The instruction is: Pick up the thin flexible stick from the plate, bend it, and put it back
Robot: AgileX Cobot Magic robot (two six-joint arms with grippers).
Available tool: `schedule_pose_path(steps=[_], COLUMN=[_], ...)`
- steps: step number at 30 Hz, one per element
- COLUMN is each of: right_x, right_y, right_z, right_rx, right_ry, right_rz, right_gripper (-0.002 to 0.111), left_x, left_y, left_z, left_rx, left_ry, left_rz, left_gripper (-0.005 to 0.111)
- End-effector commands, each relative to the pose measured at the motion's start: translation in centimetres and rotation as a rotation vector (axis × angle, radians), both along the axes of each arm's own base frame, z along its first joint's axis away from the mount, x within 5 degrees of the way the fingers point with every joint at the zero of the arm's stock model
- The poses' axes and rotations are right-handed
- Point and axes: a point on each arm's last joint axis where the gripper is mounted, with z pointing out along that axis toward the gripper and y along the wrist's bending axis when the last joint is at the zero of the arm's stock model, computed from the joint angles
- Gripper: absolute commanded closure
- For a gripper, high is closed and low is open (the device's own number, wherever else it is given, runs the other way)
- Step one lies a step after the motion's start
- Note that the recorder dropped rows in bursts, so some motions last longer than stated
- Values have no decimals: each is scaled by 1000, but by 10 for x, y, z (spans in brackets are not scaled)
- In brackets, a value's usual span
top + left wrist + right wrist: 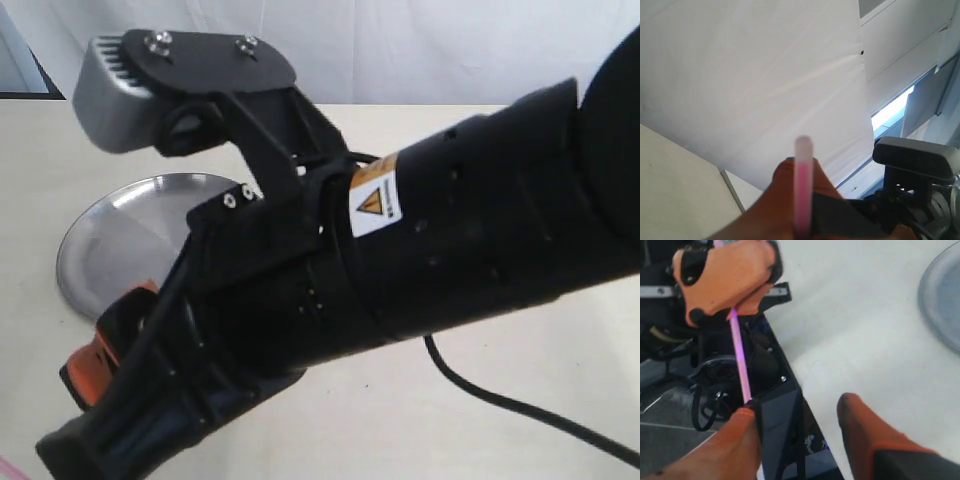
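Your left gripper point(727, 290) is shut tight on the stick point(740, 360), near one end. That is why the stick stays up in the air and does not fall. In the left wrist view, the white tip pokes out past the orange fingers point(775, 200).

The stick is not on the plate point(945, 300). It is well away from it, out past the edge of the table point(865, 315). I think it is held out there so both grippers have room to work.

Your right gripper point(795, 407) is about half open. The other end of the stick is right by one of its fingers and may be touching it, but it is not between the two.

The stick looks straight, so I think the bend is not done yet. To bend it you need a hold on both ends. The next job seems to be getting that end between the fingers and closing on it. The stick is thin and bendy, so it could slip.

A big arm point(450, 240) hides most of the outside view.
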Motion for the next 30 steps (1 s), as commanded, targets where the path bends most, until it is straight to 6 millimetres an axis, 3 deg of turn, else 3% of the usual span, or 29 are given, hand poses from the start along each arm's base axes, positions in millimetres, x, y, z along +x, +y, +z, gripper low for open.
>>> schedule_pose_path(steps=[1, 9, 13, 15, 30], right_x=[-10, -11, -10, -11, -15], right_y=[4, 3, -3, -4, -1], right_z=[2, -7, -38, -44, -39], right_rx=[6, -13, -25, -19, 24], right_ry=[-14, -22, 21, 55, 68], right_rz=[61, 62, -23, -44, -4], right_gripper=[60, 60, 60, 60, 60], left_x=[-2, -2, -2, -1, 1], left_y=[-4, -7, -7, -6, -4], left_z=[-5, -13, -15, -15, -14], left_rx=[102, 268, 316, 346, 316], left_ry=[-33, -75, -86, -108, -95], left_rz=[-10, -1, 8, 27, 44], left_gripper=[106, 106, 106, 106, 106])
